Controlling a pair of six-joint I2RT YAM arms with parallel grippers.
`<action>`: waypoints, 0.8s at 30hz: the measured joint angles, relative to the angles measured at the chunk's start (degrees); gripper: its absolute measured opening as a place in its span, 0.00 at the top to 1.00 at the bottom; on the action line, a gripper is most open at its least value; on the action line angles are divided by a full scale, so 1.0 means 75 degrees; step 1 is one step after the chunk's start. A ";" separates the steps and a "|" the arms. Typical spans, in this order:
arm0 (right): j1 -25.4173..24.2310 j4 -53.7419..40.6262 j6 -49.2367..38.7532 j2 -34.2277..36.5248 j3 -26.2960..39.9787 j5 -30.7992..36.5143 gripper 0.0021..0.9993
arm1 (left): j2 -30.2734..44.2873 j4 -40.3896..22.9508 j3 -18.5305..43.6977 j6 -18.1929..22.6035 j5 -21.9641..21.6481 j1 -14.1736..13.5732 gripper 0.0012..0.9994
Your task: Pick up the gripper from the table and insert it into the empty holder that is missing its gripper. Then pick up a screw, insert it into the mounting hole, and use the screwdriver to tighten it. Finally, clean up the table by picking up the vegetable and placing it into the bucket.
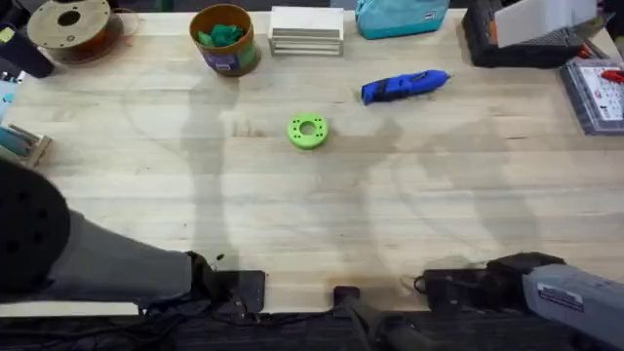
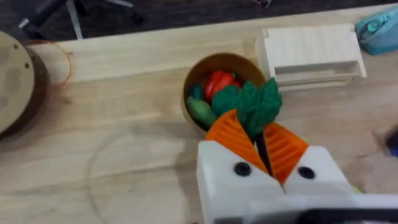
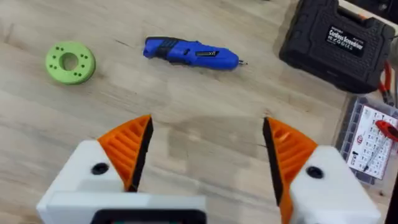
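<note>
While left gripper point(image 2: 260, 144) clamps vegetable point(image 2: 252, 104) | right gripper point(image 3: 206, 152) wide; black case point(image 3: 339, 40) label readable

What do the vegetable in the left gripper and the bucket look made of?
The vegetable looks like soft felt or fabric: matte, fuzzy green leaves pinched by the left gripper. The bucket seems to be wood or thick card, with a plain tan rim; uncertain.
</note>
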 joint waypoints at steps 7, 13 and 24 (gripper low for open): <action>0.0000 0.0000 0.0000 0.0000 -0.0002 0.0000 0.01 | 0.0848 0.1495 0.0000 -0.0003 0.0016 -0.0221 1.00; 0.0000 0.0000 0.0000 0.0000 0.0001 0.0001 0.01 | 0.1725 0.2620 0.0000 0.0000 0.0019 -0.0557 1.00; 0.0000 0.0000 0.0000 0.0000 -0.0002 0.0002 0.01 | 0.2757 0.3115 0.0000 0.0023 0.0046 -0.0683 1.00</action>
